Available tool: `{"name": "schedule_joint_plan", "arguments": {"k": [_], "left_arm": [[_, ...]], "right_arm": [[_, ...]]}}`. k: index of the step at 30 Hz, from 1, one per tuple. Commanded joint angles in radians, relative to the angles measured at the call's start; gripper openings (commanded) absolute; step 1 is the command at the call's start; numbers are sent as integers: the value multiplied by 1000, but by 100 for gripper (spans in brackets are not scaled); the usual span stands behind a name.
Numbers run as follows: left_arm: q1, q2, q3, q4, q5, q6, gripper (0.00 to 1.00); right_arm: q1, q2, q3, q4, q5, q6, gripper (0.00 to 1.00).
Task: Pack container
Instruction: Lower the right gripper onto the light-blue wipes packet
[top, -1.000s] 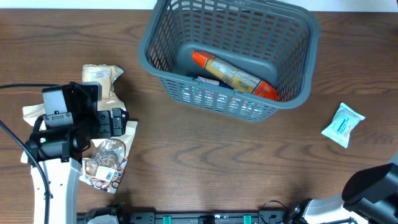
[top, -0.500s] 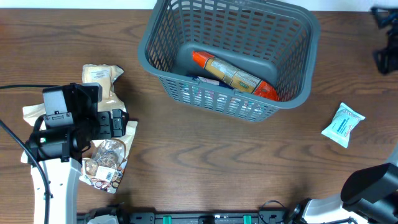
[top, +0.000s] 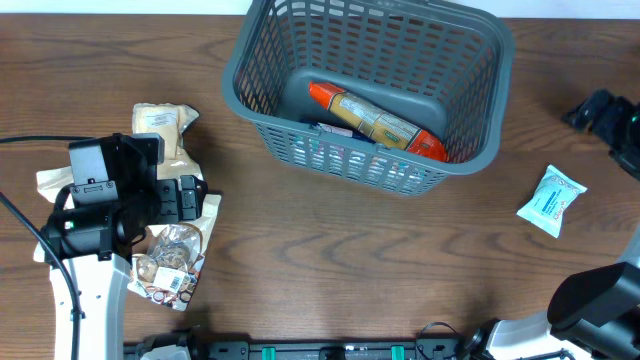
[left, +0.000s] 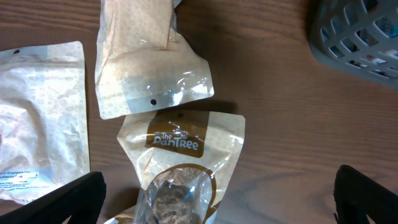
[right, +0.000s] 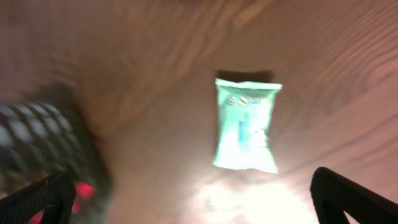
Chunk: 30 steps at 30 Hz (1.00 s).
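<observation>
The dark grey lattice basket (top: 470, 60) stands at the back centre and holds a long orange-and-tan packet (top: 375, 122). Its corner shows in the left wrist view (left: 360, 37). My left gripper (top: 188, 197) is open and empty, high over a pile of packets. Between its fingers (left: 217, 202) lies a tan "Pantree" packet with a clear window (left: 183, 155). My right gripper (top: 600, 112) is open and empty, above a small mint-green packet (top: 551, 200). That packet also shows, blurred, in the right wrist view (right: 245, 124), ahead of the fingers (right: 199, 202).
A tan packet (top: 165, 125) and a white packet (top: 50, 180) lie by the left arm; both show in the left wrist view, tan (left: 146, 62), white (left: 40, 124). The basket's blurred wall (right: 37, 143) is left of the right gripper.
The right arm has come into view at the far right and moved down from the top corner toward the mint-green packet. The left arm and the packets have not moved.
</observation>
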Motion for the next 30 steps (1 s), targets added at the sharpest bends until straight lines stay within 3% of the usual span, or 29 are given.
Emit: {"name": "schedule_joint_plan", "arguments": {"k": [1, 3, 9, 23, 30], "left_arm": [[3, -1, 3, 1, -2, -9, 99], [3, -1, 3, 1, -2, -9, 99], [3, -1, 3, 1, -2, -9, 99], [3, -1, 3, 0, -2, -9, 99], [3, -1, 3, -3, -2, -9, 99]], "right_arm": [[9, -5, 8, -38, 63, -343, 99], [9, -5, 3, -58, 89, -434, 99], [9, -4, -64, 5, 116, -436, 99], [30, -4, -521, 330, 104, -322, 99], [31, -4, -630, 441, 99, -270, 92]]}}
